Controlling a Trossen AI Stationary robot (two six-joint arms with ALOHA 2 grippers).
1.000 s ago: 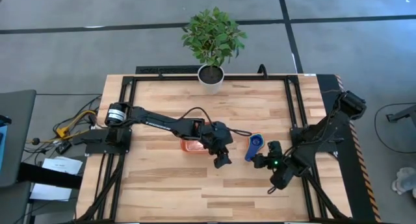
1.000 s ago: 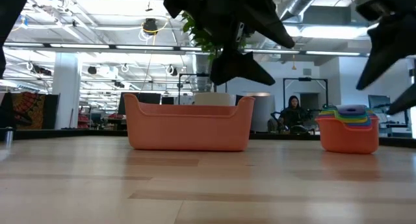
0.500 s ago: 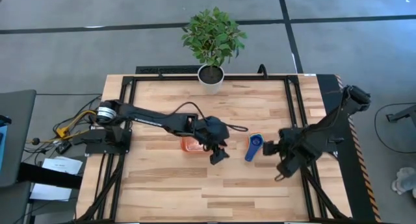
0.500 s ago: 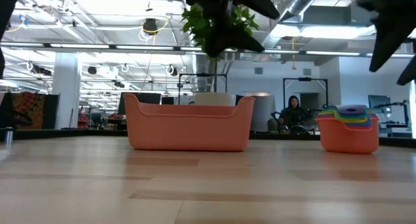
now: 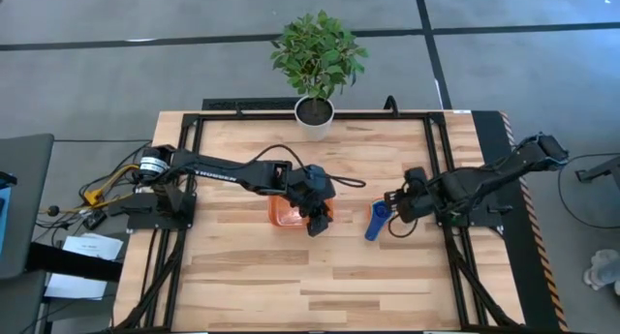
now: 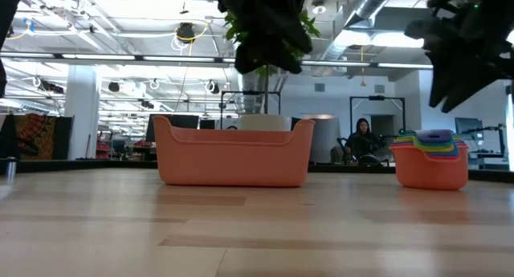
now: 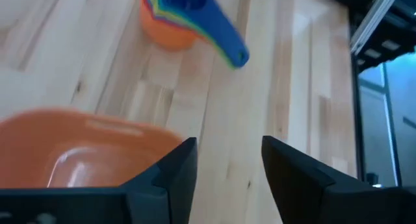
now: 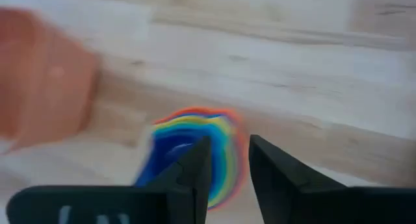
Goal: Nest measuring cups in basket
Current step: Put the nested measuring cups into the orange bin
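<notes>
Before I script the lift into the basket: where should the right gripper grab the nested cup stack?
Probably the stacked handles, from above. They jut flat from the bowls of the measuring cups toward the table's near edge, clear of the basket. The right gripper hovers open beside the bowls.

1 basket, 1 cup stack

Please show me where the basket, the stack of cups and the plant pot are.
basket (image 6: 233, 160): low view, front wall.
cups (image 6: 432, 166): low view, orange bottom cup's side.
plant pot (image 5: 314, 127): high view, white rim.
</notes>
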